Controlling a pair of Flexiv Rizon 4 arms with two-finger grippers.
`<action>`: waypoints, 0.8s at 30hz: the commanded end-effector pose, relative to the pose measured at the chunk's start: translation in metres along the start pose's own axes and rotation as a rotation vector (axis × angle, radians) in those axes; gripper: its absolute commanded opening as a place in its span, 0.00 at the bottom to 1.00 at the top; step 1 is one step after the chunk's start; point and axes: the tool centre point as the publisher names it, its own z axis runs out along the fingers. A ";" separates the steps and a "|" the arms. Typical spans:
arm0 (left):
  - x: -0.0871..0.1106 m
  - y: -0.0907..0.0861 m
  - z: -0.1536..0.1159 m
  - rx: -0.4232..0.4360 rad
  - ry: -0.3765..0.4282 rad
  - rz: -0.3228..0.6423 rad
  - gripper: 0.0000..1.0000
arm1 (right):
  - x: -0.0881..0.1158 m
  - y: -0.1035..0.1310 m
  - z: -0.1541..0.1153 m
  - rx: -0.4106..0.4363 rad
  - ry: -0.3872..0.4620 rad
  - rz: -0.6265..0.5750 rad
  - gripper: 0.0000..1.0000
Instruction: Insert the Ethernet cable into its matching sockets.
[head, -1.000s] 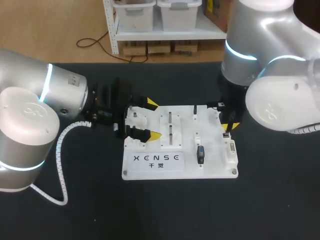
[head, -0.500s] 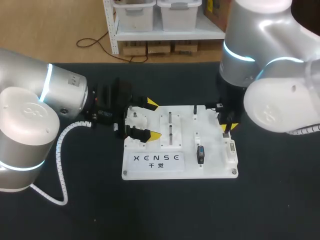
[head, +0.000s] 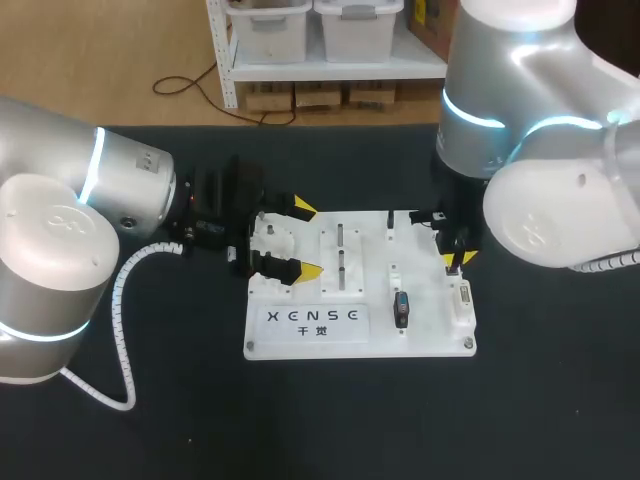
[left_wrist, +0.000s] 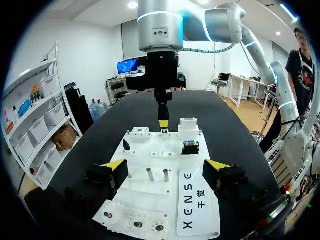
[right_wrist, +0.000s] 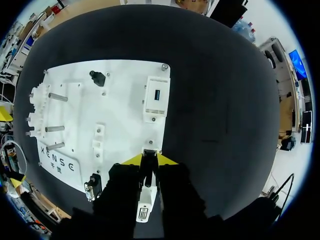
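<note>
The white socket board (head: 430, 335) lies mid-table. My right gripper (head: 454, 258) hangs over its right edge, shut on a small dark Ethernet plug (right_wrist: 149, 167); no cable shows behind it. Ahead of those fingers sits a white block with a blue socket (right_wrist: 156, 97). In the left wrist view the right gripper (left_wrist: 163, 119) points down at the board's far end, near two white socket blocks (left_wrist: 188, 124). My left gripper (head: 306, 239) stands open over the board's left end (left_wrist: 145, 192), fingers wide on either side of two metal pegs (left_wrist: 156, 175).
A black connector (head: 401, 308) stands on the board right of the label. A white gear block (head: 268, 240) sits at the board's left edge. Dark tabletop surrounds the board, with free room in front.
The right arm has come down slightly, its gripper still at the board's right edge with the plug. The left arm has not moved.
</note>
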 end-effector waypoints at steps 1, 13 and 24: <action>0.001 0.000 0.000 0.000 -0.004 0.002 1.00 | 0.000 0.001 0.013 0.003 0.008 -0.001 0.00; 0.001 0.000 0.000 0.000 -0.004 0.002 1.00 | 0.000 -0.001 0.017 0.005 0.008 0.008 0.00; 0.001 0.000 0.000 0.000 -0.004 0.002 1.00 | -0.001 -0.001 0.021 0.000 -0.006 0.005 0.00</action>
